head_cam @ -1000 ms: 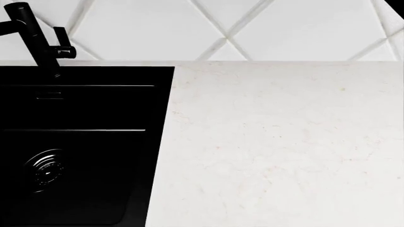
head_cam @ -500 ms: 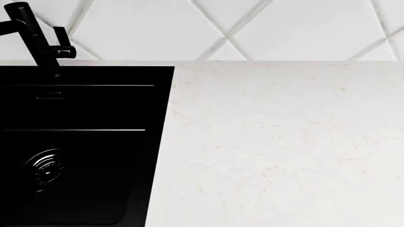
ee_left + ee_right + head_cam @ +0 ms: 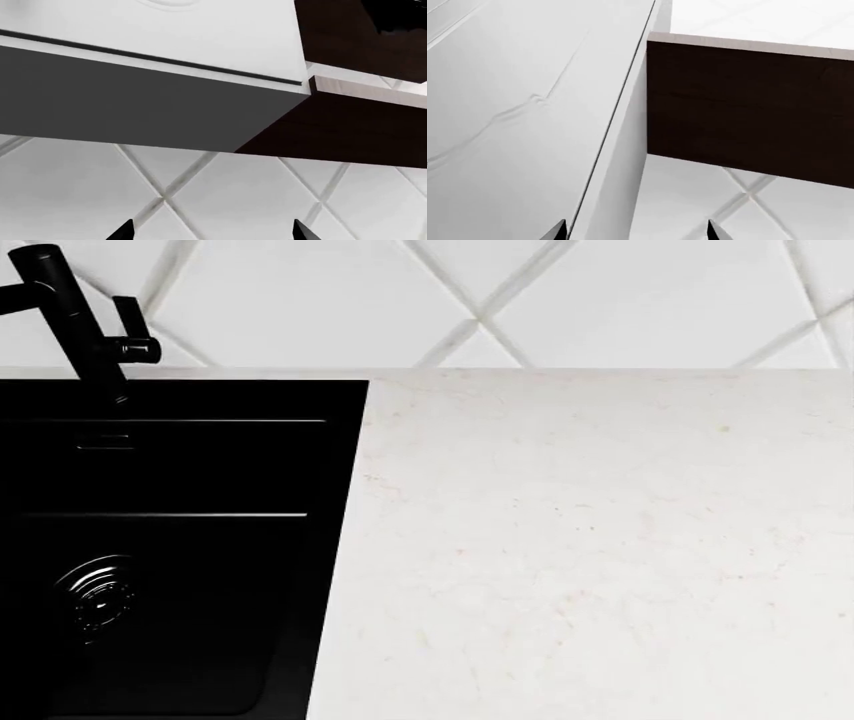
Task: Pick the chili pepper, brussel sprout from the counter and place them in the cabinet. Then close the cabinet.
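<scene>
The white marble counter (image 3: 601,540) fills the right of the head view and nothing lies on it. The chili pepper and the brussel sprout are out of view in every frame. Neither arm shows in the head view. In the left wrist view, my left gripper (image 3: 212,233) is open and holds nothing; it points up at the cabinet (image 3: 167,35), with its white door front and a dark wood panel (image 3: 347,130) beside it. My right gripper (image 3: 636,233) is open and holds nothing too, close to a white cabinet door (image 3: 527,125) and its edge, next to a dark brown panel (image 3: 747,105).
A black sink basin (image 3: 160,540) with a round drain (image 3: 96,598) takes up the left of the head view. A black faucet (image 3: 74,320) stands at its back. White diamond-pattern wall tiles (image 3: 534,300) run behind the counter and below the cabinet.
</scene>
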Available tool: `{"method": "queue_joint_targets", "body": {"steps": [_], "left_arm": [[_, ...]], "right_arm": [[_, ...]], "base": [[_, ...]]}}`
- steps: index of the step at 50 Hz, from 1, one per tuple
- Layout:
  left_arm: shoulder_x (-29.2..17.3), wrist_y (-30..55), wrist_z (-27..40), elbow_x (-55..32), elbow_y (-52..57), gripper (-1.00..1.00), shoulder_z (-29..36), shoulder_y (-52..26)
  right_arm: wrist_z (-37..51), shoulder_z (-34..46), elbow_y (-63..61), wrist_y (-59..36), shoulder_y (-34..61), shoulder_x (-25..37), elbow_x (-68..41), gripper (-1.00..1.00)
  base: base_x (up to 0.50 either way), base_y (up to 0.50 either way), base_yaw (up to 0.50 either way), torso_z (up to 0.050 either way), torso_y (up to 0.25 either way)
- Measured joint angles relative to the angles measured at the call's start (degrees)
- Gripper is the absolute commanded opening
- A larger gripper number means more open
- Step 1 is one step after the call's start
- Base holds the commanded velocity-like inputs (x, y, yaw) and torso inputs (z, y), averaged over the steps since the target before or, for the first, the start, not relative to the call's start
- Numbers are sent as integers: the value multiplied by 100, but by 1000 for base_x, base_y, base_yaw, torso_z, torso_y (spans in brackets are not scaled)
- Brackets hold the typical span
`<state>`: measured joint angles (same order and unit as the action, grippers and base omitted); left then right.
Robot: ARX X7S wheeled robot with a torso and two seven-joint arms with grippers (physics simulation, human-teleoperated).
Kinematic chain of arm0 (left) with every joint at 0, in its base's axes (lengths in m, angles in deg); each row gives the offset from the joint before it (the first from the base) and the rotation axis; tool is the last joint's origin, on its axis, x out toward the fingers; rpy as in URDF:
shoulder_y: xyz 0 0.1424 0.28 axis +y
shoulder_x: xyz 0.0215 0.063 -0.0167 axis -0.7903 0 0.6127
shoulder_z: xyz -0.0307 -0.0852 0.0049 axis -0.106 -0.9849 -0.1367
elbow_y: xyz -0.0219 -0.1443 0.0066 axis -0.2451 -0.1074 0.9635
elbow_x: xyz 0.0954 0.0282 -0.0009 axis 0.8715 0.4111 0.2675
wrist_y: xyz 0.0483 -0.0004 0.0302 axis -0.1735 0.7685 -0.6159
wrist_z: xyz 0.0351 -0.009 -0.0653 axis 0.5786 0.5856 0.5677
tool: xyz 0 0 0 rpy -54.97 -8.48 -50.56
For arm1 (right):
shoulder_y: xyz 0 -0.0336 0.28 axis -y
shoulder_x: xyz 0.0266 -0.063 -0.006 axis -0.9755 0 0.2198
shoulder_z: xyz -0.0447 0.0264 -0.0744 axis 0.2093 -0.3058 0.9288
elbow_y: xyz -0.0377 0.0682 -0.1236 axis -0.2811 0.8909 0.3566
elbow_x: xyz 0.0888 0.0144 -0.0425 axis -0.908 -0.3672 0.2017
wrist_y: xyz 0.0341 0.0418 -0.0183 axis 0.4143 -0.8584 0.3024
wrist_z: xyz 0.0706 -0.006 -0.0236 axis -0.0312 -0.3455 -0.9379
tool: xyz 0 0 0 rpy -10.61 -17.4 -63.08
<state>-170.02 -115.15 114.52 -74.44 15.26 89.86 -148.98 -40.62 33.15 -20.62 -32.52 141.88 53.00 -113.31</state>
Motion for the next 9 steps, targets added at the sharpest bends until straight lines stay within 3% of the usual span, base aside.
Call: {"method": "queue_joint_targets", "body": {"steps": [9], "left_arm": [[0,139,-67,-53,127,100,-51,-4]], "right_arm": [[855,-456,-1529,-170,-231,1156,-1072,100]], "base": [[0,0,0,0,0]]}}
